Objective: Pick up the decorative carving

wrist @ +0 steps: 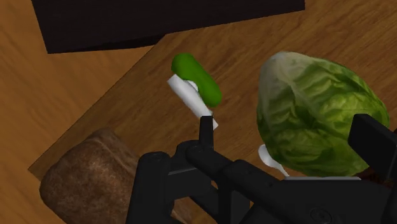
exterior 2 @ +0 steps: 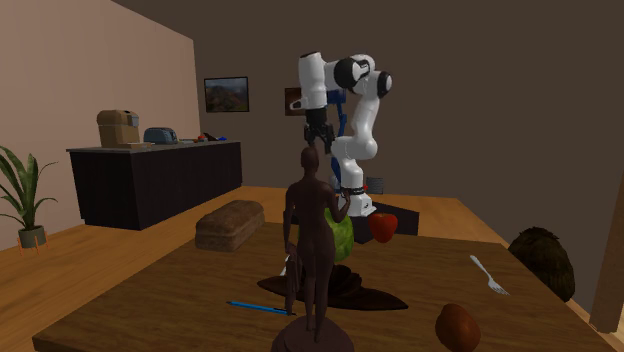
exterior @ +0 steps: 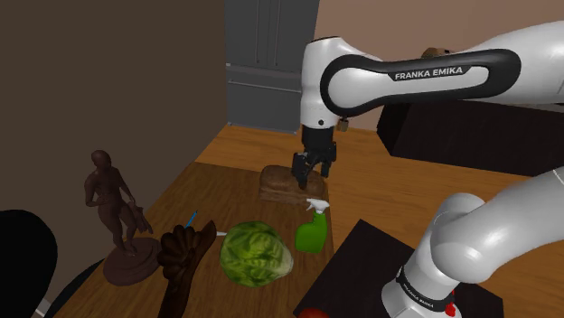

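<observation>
Hovering with fingers spread near the loaf [exterior: 282, 184] at the table [exterior: 210, 185] edge, the gripper [exterior: 310, 179] sits well apart from the figure carving [exterior: 113, 212].

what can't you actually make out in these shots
dark hand-shaped carving: lower end cut by the shoulder view's bottom edge
red object: same edge leaves a sliver
lettuce: second exterior view, mostly behind the statue
bread loaf: shoulder view, one end behind the gripper
</observation>
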Tool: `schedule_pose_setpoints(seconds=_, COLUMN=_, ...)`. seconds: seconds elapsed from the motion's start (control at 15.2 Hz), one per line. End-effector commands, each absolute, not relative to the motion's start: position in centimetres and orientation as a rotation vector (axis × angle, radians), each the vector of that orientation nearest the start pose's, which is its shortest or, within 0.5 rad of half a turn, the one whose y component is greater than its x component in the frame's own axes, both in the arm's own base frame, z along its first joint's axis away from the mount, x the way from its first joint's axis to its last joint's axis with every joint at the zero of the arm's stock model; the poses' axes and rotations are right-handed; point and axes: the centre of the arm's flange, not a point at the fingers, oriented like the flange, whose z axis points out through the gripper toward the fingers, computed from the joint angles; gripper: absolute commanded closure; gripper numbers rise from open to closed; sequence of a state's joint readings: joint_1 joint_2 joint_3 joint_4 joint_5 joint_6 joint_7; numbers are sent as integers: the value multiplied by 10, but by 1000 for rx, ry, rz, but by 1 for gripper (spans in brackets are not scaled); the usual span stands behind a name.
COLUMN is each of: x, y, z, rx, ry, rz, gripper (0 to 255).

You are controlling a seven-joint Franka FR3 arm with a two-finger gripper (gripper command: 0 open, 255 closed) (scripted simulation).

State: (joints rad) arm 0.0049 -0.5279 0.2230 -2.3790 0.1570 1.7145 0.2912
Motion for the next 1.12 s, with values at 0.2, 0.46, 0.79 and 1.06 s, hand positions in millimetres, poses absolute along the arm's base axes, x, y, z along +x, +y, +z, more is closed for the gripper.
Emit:
schedule_pose_setpoints(seconds=0.2, x=397, y=159, z=472, rx=-3104, ry=368, rz=280, gripper=0)
schedule_pose_setpoints(seconds=0.46, x=426, y=200, z=451, rx=-3086, ry=488, rz=315, gripper=0)
schedule_pose_setpoints(seconds=0.79, x=466, y=246, z=424, rx=-3057, ry=638, rz=357, gripper=0)
schedule_pose_setpoints(seconds=1.06, x=500, y=281, z=401, rx=-3029, ry=756, rz=390, gripper=0)
